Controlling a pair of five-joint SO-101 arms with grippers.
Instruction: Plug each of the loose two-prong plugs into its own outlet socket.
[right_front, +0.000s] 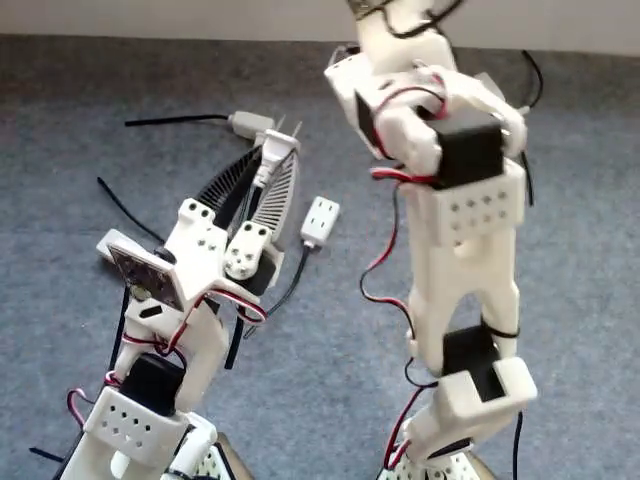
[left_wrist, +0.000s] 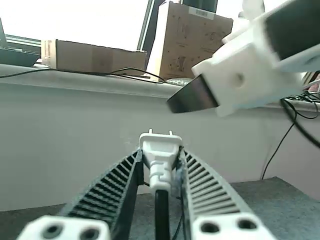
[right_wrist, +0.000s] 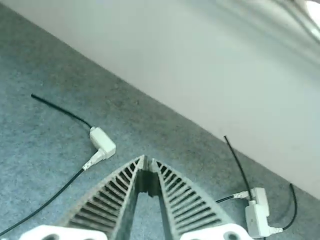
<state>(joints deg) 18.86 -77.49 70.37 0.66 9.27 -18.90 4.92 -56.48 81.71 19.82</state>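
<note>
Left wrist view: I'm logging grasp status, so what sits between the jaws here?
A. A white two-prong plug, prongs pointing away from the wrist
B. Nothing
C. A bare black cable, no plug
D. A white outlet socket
A: the white two-prong plug is pinched between the ribbed jaws of the left gripper, with its two prongs pointing outward.

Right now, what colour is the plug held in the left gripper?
White plug on a black cord; clearest in the left wrist view.
</note>
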